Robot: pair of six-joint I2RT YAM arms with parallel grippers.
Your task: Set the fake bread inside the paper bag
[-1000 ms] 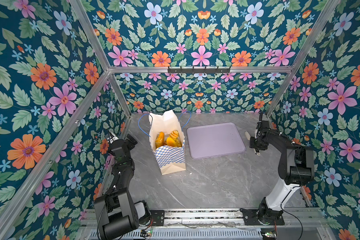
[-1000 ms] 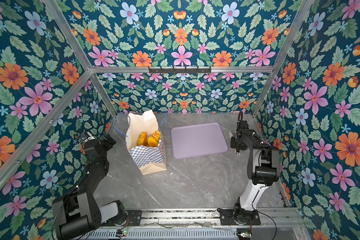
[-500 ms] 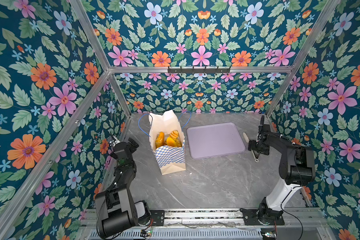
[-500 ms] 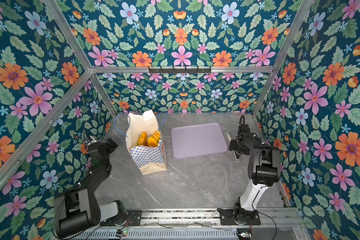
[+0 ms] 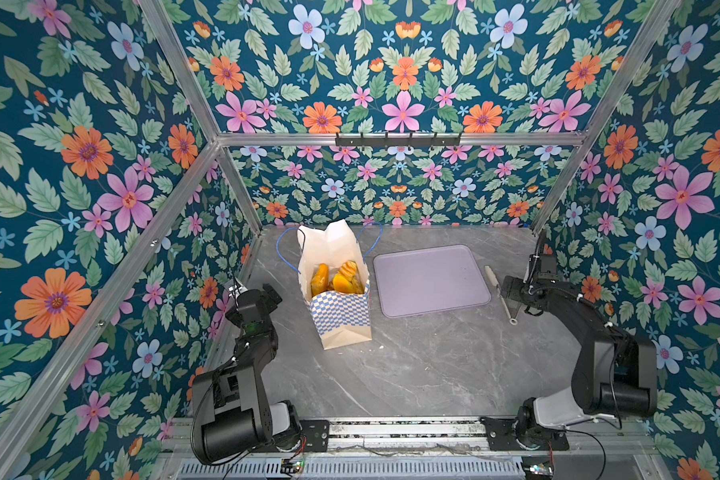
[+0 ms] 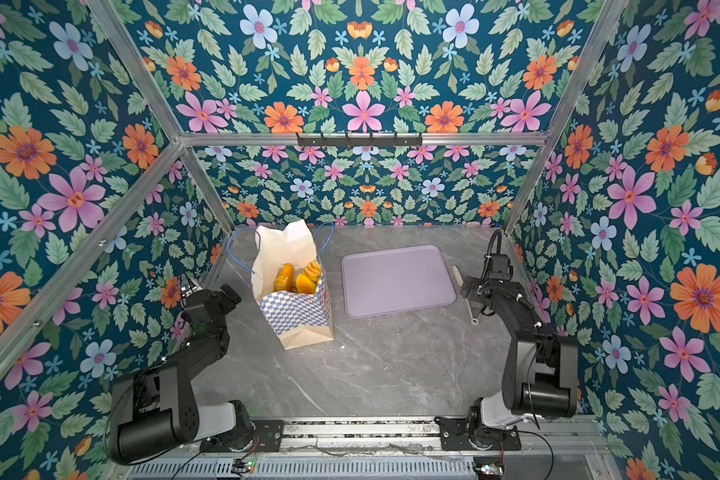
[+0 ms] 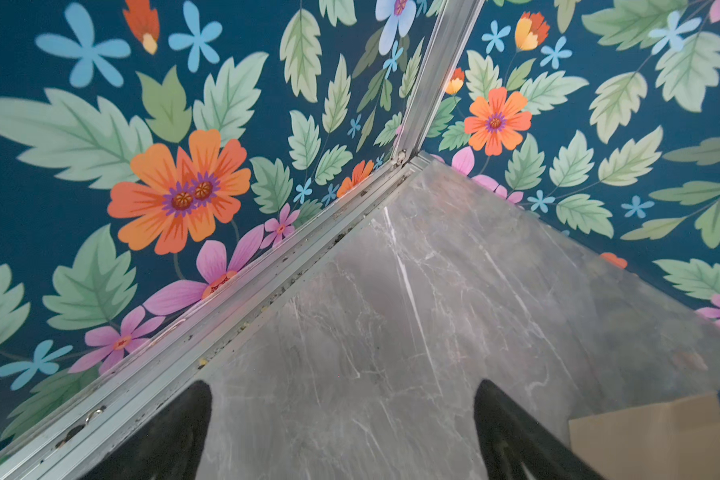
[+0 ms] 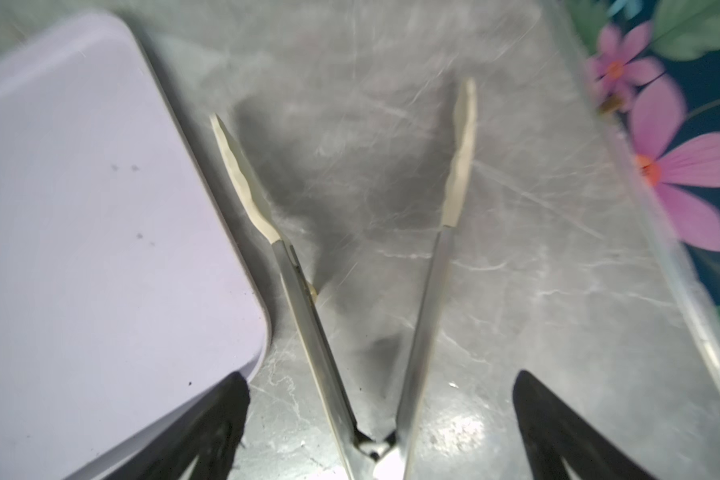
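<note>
Golden fake bread sits inside the paper bag; likely light, stiff and slippery, so pinch a roll across its middle. Your left end effector and right end effector both stand apart, gripping nothing.

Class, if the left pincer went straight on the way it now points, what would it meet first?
Probably the grey marble tabletop, short of the aluminium rail under the flowered wall; the left pincer tilts downward, depth unclear.

Left claw and right claw, both spread wide.
</note>
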